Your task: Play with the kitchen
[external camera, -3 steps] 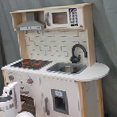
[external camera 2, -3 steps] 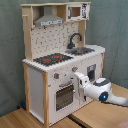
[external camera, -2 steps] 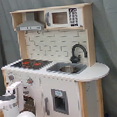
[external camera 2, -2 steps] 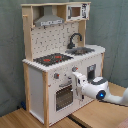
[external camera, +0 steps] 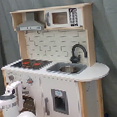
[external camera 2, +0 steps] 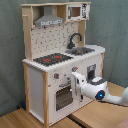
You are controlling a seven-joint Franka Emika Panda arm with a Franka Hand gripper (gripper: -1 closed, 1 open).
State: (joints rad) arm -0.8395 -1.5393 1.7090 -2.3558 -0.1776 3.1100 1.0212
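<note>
Before me, at my twelve o'clock, kitchen [external camera 2: 55,60] upright; my claw [external camera 2: 78,83] against oven door [external camera 2: 63,95] handle, fingers closed on it; advise gentle pull.

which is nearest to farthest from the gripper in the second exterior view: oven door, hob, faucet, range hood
1. oven door, right beside the gripper, on the kitchen's front.
2. hob, on the counter above.
3. faucet, farther back by the sink.
4. range hood, at the top.
</note>
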